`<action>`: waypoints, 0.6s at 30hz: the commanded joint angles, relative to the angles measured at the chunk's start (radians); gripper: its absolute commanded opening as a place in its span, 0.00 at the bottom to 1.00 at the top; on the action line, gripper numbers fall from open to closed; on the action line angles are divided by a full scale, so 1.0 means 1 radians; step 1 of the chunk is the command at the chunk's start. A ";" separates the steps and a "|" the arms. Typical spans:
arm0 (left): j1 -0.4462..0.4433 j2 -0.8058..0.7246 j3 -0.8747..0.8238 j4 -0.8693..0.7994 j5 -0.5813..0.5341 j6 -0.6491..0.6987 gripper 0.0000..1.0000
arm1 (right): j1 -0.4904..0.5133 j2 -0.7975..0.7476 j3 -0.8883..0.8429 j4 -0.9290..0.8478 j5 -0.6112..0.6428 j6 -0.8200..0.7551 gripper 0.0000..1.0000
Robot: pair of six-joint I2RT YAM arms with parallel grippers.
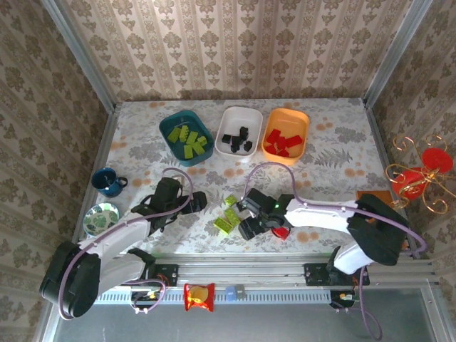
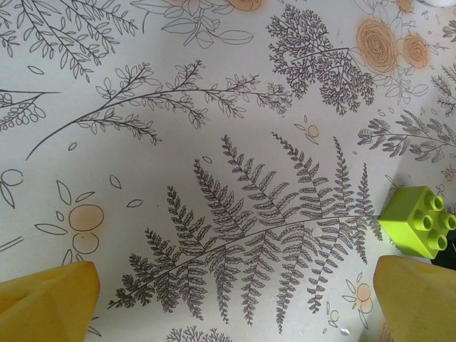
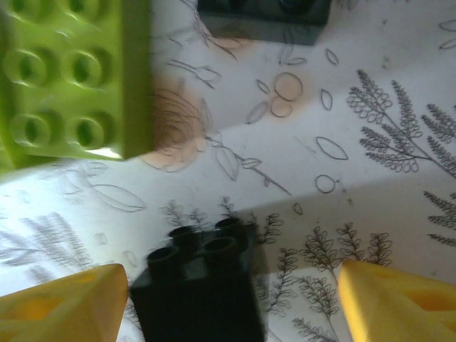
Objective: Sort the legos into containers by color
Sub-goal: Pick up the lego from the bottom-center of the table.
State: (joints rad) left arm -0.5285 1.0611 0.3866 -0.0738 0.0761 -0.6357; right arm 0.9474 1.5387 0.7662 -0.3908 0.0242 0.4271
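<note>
My right gripper [image 3: 231, 308] [image 1: 249, 216] is open over the table with a black lego [image 3: 196, 285] between its fingers. The brick sits against the left finger [image 3: 64, 306], with a gap to the right one. A lime-green lego [image 3: 71, 78] lies ahead on the left and another black one [image 3: 263, 14] at the top edge. My left gripper [image 2: 234, 303] [image 1: 197, 201] is open over bare table, a green lego [image 2: 420, 221] just beyond its right finger. Loose green legos [image 1: 229, 214] lie between the grippers. A red lego [image 1: 281, 232] lies by the right gripper. The teal container [image 1: 169, 130] holds green, the white [image 1: 239, 114] black, the orange [image 1: 299, 117] red.
A dark blue mug [image 1: 108, 182] and a small round bowl [image 1: 100, 216] stand at the left edge. A gold and red ornament [image 1: 417, 174] stands off the table's right side. Patterned walls close in the back and both sides.
</note>
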 commanded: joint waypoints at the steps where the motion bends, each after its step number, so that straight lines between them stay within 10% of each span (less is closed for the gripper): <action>1: 0.009 -0.001 0.024 -0.003 0.014 -0.002 1.00 | 0.005 0.039 0.033 0.006 0.039 -0.017 0.75; 13: 0.009 -0.007 0.031 -0.016 0.013 0.004 1.00 | -0.013 0.004 0.069 -0.008 0.001 -0.058 0.29; 18: 0.009 -0.010 0.046 -0.024 0.006 0.014 1.00 | -0.107 -0.090 0.133 0.002 -0.009 -0.081 0.25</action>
State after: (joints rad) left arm -0.5285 1.0611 0.3969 -0.0811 0.0830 -0.6357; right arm 0.8883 1.5185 0.8276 -0.4084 0.0292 0.3725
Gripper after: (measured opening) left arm 0.998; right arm 0.329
